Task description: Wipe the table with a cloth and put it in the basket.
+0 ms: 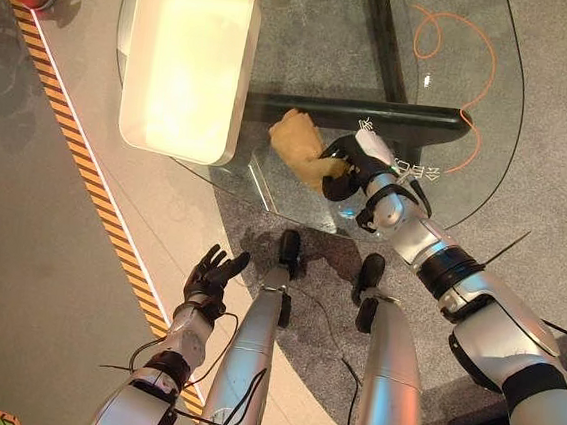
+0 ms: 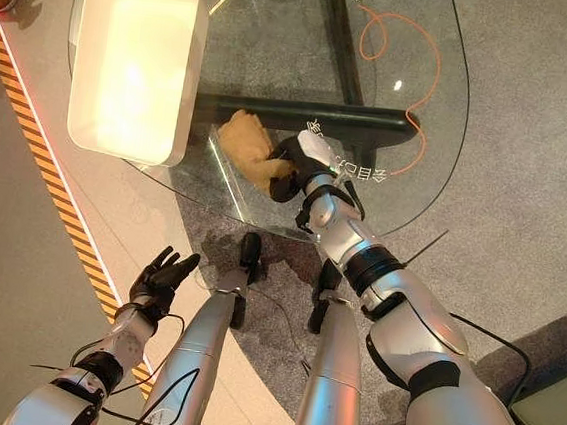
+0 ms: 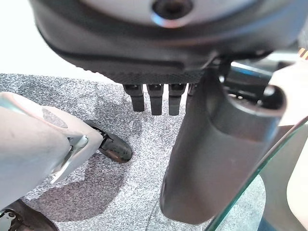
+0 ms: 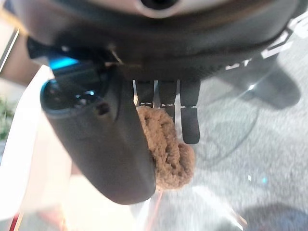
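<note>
A crumpled tan cloth (image 1: pixel 295 141) lies on the glass table (image 1: pixel 446 88) near its front edge. My right hand (image 1: pixel 353 164) grips the cloth's right side. In the right wrist view the cloth (image 4: pixel 166 144) is pinched between the thumb and the curled fingers (image 4: pixel 190 122). The white rectangular basket (image 1: pixel 244 78) stands on the table's left part, a short way left of and beyond the cloth, and it looks bare inside. My left hand (image 1: pixel 212 274) hangs low over the floor, in front of the table, with its fingers (image 3: pixel 154 98) straight and holding nothing.
A dark frame beam (image 1: pixel 374 111) runs under the glass just behind the cloth. An orange printed line loops at the table's far right. A black-and-yellow striped tape (image 1: pixel 78 153) crosses the floor on the left.
</note>
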Robot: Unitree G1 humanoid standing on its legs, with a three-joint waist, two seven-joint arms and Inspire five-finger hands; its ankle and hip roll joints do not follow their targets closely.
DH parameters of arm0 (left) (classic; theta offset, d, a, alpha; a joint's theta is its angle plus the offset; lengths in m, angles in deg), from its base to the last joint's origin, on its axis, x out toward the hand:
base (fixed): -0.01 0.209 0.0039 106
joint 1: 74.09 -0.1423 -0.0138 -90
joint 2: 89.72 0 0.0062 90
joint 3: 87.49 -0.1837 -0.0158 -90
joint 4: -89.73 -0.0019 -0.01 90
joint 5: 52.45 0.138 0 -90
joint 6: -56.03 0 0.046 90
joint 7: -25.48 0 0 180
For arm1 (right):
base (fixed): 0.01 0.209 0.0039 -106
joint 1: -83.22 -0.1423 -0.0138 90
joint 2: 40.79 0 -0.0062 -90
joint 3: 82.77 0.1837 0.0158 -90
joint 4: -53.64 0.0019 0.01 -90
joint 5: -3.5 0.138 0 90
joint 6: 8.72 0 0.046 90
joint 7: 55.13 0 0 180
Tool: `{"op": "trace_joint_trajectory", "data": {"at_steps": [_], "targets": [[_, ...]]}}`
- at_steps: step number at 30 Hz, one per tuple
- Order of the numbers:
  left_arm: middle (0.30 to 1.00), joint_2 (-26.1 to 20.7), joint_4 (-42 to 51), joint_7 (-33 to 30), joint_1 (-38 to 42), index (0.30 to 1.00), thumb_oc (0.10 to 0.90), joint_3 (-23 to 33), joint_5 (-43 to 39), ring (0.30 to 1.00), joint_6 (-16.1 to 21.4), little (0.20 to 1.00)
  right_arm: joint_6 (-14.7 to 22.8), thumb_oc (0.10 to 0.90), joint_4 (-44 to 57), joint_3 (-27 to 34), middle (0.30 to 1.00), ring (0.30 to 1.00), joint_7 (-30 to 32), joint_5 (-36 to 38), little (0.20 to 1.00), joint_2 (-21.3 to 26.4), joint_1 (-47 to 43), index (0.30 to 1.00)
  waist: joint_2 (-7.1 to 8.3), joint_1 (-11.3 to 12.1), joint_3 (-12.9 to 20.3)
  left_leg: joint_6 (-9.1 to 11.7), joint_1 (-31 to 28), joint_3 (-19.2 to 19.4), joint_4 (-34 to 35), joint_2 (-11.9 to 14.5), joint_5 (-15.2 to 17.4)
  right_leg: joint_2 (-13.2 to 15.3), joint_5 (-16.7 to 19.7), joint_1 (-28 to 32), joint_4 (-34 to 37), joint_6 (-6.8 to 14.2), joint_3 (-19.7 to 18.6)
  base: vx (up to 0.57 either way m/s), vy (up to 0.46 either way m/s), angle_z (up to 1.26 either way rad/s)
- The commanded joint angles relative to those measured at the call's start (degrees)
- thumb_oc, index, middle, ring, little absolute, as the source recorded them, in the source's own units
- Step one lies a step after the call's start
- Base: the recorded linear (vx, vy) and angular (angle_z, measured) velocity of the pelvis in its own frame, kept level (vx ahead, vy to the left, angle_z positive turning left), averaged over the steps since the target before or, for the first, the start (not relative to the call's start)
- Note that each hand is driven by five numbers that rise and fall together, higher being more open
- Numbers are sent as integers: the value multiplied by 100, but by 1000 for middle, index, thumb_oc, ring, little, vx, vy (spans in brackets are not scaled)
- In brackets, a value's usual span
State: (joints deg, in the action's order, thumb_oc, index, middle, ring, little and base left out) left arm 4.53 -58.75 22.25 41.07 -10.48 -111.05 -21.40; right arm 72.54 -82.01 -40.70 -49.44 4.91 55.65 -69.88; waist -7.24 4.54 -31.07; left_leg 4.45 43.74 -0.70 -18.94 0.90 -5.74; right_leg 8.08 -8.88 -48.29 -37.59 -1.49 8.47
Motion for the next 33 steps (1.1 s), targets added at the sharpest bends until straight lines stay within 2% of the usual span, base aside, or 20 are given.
{"op": "trace_joint_trajectory", "data": {"at_steps": [1, 7, 13, 15, 18, 23, 27, 29, 30, 33], "targets": [[900, -94, -94, -145, 65, 900, 800, -59, 81, 900, 123, 900, 513, 100, 547, -151, 300, 300, -498, -8, 200, -498, -44, 300, -104, 93, 127, -334, 100, 497, -606, -359, 614, -72, 336, -12, 581, 123, 214, 4, 4, 8], [900, -128, -84, -142, 70, 900, 800, -56, 121, 900, 93, 900, 554, 100, 504, -235, 300, 300, -927, 117, 200, -517, -19, 300, -89, 121, 127, -329, 103, 483, -613, -363, 610, -58, 342, 0, 585, 127, 233, 6, -9, 4], [900, -150, -108, -139, 133, 900, 800, -68, 86, 900, 52, 900, 539, 100, 469, -234, 300, 300, -775, 82, 200, -506, -28, 300, -95, 109, 127, -333, 113, 499, -616, -355, 602, -53, 352, -34, 562, 134, 223, 0, 0, 0], [900, -167, -129, -136, 165, 900, 800, -63, 70, 900, 33, 900, 494, 100, 437, -210, 300, 300, -556, 8, 200, -503, -33, 300, -97, 106, 127, -334, 127, 507, -631, -349, 603, -43, 357, -47, 551, 136, 222, 0, 0, 0], [900, -173, -171, -125, 194, 900, 800, -67, 30, 900, 25, 900, 440, 100, 322, -123, 300, 300, -14, 40, 200, -480, -71, 300, -110, 95, 127, -334, 101, 513, -612, -346, 600, -44, 370, -32, 562, 139, 214, 0, 0, 0], [900, -142, -205, -103, 181, 900, 800, -84, -30, 900, 68, 900, 396, 100, 97, 201, 300, 300, 1238, 68, 200, -364, -181, 300, -145, 86, 127, -346, 94, 513, -598, -336, 601, -39, 384, -48, 536, 149, 191, 0, 0, 0], [900, -104, -208, -87, 108, 900, 800, -118, -64, 900, 135, 900, 551, 100, -137, 682, 300, 300, 2309, 450, 200, -147, -386, 300, -177, 90, 127, -356, 93, 492, -596, -319, 620, -28, 394, -65, 492, 164, 180, 0, 0, 0], [900, -101, -201, -94, 93, 900, 800, -123, -70, 900, 141, 900, 553, 100, -155, 758, 300, 300, 2446, 485, 200, -112, -415, 300, -179, 90, 127, -361, 87, 489, -593, -318, 627, -31, 394, -63, 491, 166, 179, 0, 0, 0], [900, -90, -186, -92, 50, 900, 800, -125, -83, 900, 160, 900, 696, 100, -236, 945, 300, 300, 2788, 553, 200, -35, -482, 300, -189, 90, 127, -365, 81, 481, -590, -321, 637, -37, 402, -61, 491, 171, 176, 0, 0, 0], [900, -101, -145, -73, -17, 900, 800, -107, -119, 900, 165, 900, 759, 100, -204, 1241, 300, 300, 3338, 646, 200, 143, -561, 300, -193, 75, 127, -374, 103, 480, -606, -311, 664, -50, 398, -87, 473, 180, 164, 0, 0, 0]]}}
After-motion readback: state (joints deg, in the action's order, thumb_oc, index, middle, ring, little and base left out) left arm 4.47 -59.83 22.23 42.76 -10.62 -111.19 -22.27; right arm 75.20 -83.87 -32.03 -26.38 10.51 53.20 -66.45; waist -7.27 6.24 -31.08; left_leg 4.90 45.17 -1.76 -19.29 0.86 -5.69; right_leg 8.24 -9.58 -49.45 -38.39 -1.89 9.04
